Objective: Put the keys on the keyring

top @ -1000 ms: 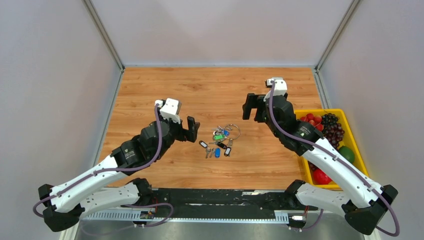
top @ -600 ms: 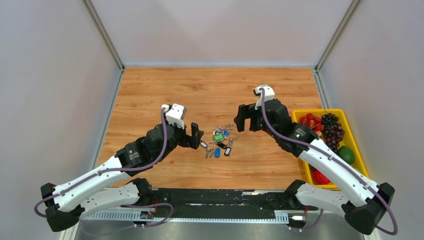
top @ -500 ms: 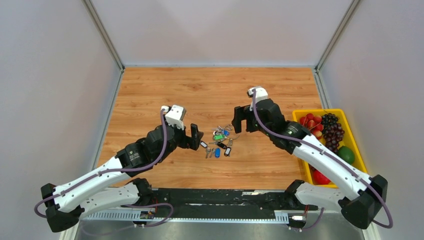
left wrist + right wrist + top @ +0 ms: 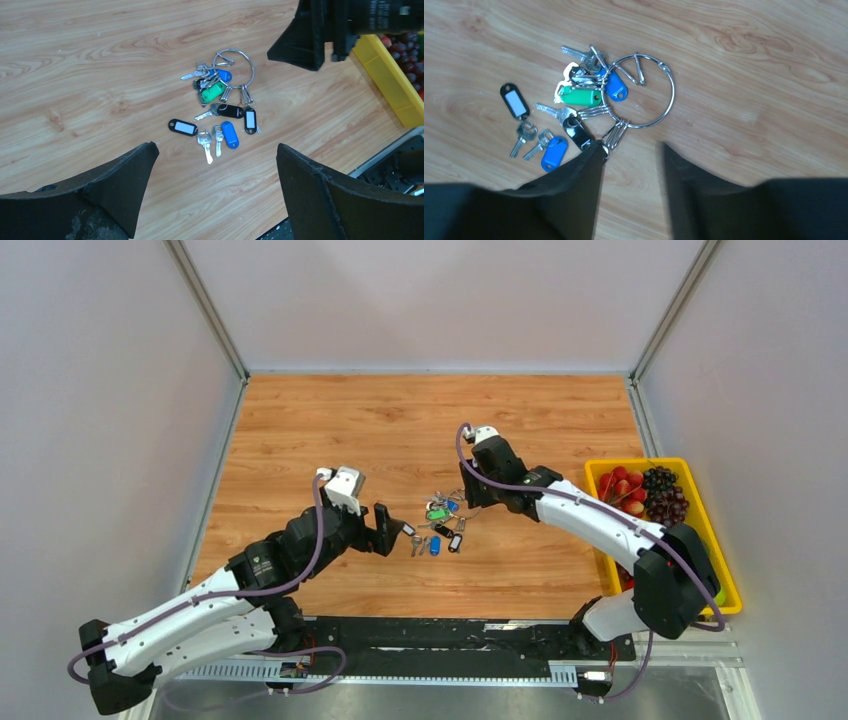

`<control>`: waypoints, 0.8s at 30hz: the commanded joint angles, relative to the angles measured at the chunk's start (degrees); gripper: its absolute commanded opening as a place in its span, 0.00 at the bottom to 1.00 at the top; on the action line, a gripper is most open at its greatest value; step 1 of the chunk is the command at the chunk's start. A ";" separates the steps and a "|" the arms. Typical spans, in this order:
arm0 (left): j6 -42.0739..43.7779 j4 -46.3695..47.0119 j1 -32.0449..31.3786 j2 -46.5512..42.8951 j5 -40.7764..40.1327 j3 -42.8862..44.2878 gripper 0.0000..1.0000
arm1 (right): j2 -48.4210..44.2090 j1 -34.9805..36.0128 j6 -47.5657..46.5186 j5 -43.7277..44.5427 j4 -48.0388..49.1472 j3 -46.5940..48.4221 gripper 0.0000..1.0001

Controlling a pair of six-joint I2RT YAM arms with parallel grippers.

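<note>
My overhead view looks down from high behind the near edge onto the whole light-brown wooden table (image 4: 330, 420). Both wrist views face down at the thin silver wire keyring (image 4: 671, 95) and coloured-tag metal keys (image 4: 220, 117), which all three views share. The right wrist view sits nearer.

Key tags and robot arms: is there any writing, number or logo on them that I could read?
No text can be read clearly.
black key tag: white insert, looks blank.
second black tag: white insert, looks blank.
right arm's black housing: white print, too blurred to read.
left arm joint: small pale mark, too small to read.
</note>
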 commanded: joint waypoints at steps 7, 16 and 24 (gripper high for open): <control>-0.12 7.11 -0.04 -3.44 5.18 -3.91 1.00 | 7.79 -5.20 -0.45 -4.42 8.71 2.72 0.33; 0.49 9.84 -0.03 -2.60 6.75 -5.85 1.00 | 15.00 -5.12 -0.57 -13.61 11.58 2.34 0.31; 0.78 10.04 -0.03 -2.73 7.57 -6.13 1.00 | 19.27 -4.76 0.41 -14.31 13.22 2.23 0.32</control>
